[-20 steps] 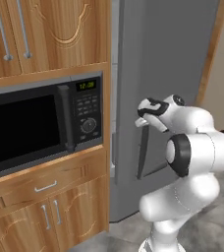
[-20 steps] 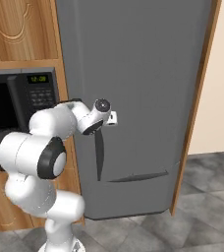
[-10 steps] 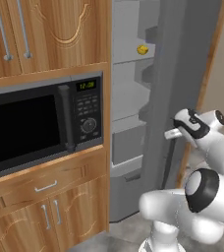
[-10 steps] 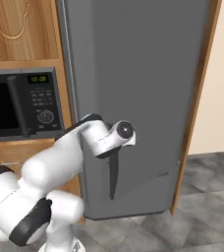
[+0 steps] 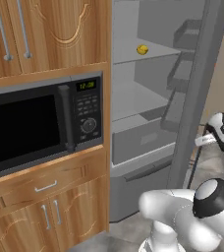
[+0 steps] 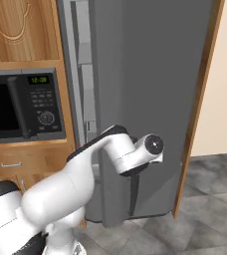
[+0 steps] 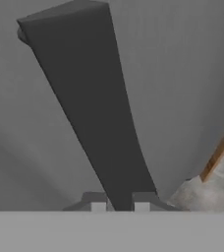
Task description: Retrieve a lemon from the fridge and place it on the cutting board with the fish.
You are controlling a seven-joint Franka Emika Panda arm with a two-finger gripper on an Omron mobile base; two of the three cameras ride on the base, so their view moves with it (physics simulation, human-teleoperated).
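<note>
The grey fridge (image 5: 133, 106) stands open, its door (image 6: 155, 74) swung out toward me. A small yellow lemon (image 5: 142, 49) lies on an upper pale shelf inside. My gripper (image 7: 120, 206) is shut on the door's dark curved handle (image 7: 92, 108), one fingertip on each side of it. In the left base view the gripper (image 5: 203, 141) is at the door's outer edge, low on the right. In the right base view the hand covers the top of the handle (image 6: 134, 194). The cutting board and the fish are out of view.
A black microwave (image 5: 35, 130) sits in wooden cabinets (image 5: 50, 34) left of the fridge, with a drawer (image 5: 45, 187) below it. Door bins (image 5: 182, 74) line the door's inside. A wooden panel (image 6: 199, 99) borders the fridge's right side. Grey floor (image 6: 210, 199) lies below.
The fridge door went from shut to wide open as my hand, holding the handle, swung right and back toward the base. The shelves and the lemon came into sight.
</note>
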